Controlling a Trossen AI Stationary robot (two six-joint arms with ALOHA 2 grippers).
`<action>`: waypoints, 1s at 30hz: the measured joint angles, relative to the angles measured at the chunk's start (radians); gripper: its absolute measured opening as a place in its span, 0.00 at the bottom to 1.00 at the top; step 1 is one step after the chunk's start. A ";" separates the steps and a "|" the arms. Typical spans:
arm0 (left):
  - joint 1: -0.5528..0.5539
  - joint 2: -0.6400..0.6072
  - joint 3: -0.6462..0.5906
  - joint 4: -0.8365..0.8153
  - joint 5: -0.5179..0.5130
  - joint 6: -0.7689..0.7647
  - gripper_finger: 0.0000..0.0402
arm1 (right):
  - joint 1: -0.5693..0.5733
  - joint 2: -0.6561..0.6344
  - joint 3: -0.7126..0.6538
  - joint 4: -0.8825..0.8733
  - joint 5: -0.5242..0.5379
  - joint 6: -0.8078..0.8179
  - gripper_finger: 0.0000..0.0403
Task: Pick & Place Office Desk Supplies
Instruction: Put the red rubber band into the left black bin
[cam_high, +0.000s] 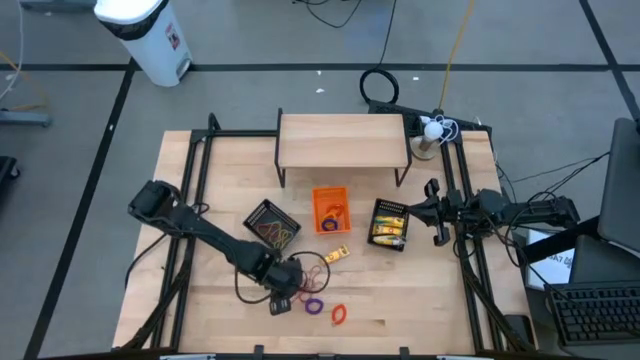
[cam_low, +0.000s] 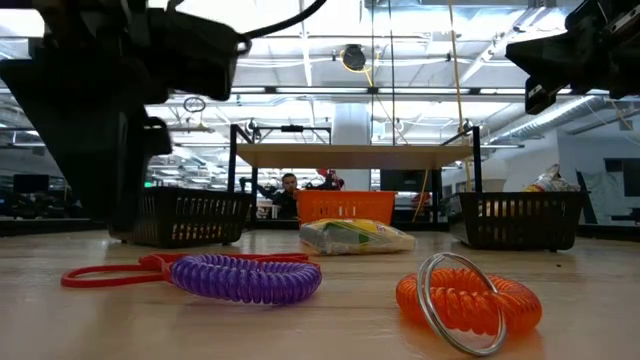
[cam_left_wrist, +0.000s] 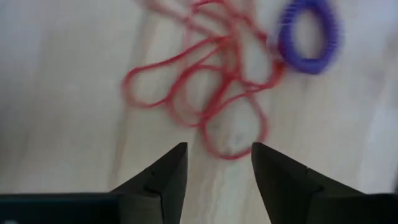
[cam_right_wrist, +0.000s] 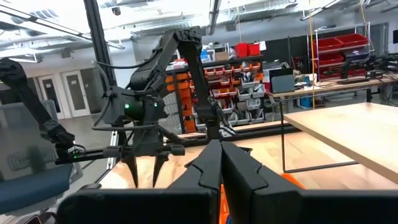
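Left tool (cam_high: 287, 296) hovers spread and empty over tangled red rubber bands (cam_left_wrist: 211, 93) on the near counter (cam_high: 420, 300), the purple ring (cam_high: 314, 305) just to their right. Closing may snag one loop and drag the whole tangle. Right tool (cam_high: 432, 211) waits clenched, empty, far right.

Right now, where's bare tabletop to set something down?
Free: front right, between the orange coil and the right rail; also the left side, beyond the left mesh tray. Crowded: front centre, with rubber bands, purple coil and the open left gripper.
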 joint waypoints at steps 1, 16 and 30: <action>-0.003 0.000 0.000 -0.010 -0.015 -0.036 0.43 | 0.000 0.000 0.000 0.000 0.000 0.000 0.01; -0.007 0.105 0.001 0.049 -0.041 -0.130 0.33 | 0.000 0.001 -0.001 -0.002 0.001 -0.018 0.01; -0.093 0.151 0.003 0.000 -0.154 -0.069 0.33 | 0.000 0.002 -0.001 -0.022 0.002 -0.030 0.01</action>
